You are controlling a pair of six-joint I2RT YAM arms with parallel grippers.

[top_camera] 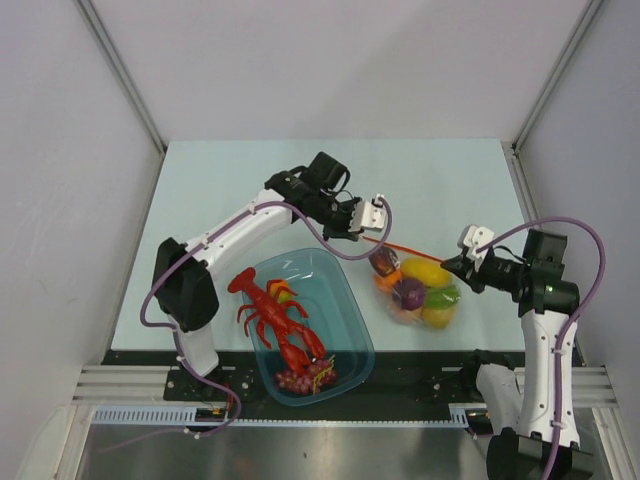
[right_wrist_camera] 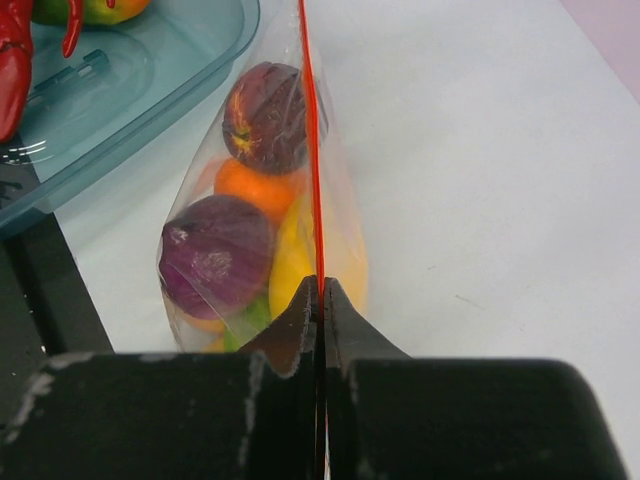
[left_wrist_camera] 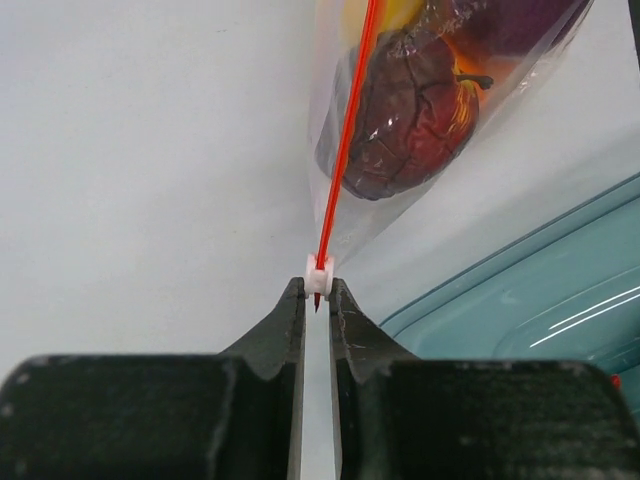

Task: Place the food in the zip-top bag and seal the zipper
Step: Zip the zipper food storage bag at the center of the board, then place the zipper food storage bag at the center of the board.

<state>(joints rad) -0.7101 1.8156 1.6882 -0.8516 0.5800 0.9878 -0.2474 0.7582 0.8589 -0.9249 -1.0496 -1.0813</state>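
Observation:
The clear zip-top bag [top_camera: 415, 290] hangs between my two grippers, right of the blue tub. It holds toy food [top_camera: 425, 272]: dark purple pieces [right_wrist_camera: 215, 250], an orange [right_wrist_camera: 255, 187], yellow and green pieces. The red zipper strip [top_camera: 400, 244] is stretched taut along its top. My left gripper [top_camera: 362, 222] is shut on the white slider [left_wrist_camera: 318, 277] at the strip's left end [left_wrist_camera: 345, 150]. My right gripper [top_camera: 452, 265] is shut on the strip's right end [right_wrist_camera: 311, 150], with the bag [right_wrist_camera: 260, 200] just beyond its fingertips.
A translucent blue tub [top_camera: 340, 300] stands at the near middle with a big red toy lobster [top_camera: 275, 315] and small pieces in it. Its rim shows in the left wrist view [left_wrist_camera: 520, 290] and the right wrist view [right_wrist_camera: 130, 90], close to the bag.

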